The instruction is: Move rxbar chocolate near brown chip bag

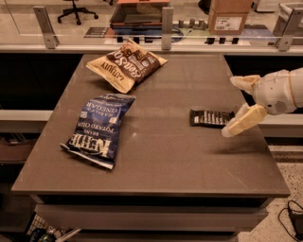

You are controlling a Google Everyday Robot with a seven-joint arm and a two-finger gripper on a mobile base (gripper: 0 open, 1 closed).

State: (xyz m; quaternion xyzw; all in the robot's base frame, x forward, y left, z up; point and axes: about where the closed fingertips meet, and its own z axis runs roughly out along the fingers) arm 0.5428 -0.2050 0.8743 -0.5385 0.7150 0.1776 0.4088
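Observation:
The rxbar chocolate [211, 117] is a small flat black bar with white lettering blocks, lying on the right part of the brown table [161, 156]. The brown chip bag [127, 64], tan-yellow and dark brown, lies at the far left-centre of the table. My gripper [235, 105] comes in from the right edge, hovering just right of the bar's right end. Its two cream fingers [244, 122] are spread apart with nothing between them. The lower finger's tip sits close to the bar's right end.
A blue Kettle chip bag [98, 127] lies on the left half of the table, in front of the brown bag. A glass rail with metal posts [166, 21] runs behind the table's far edge. A cardboard box [229, 14] stands beyond it.

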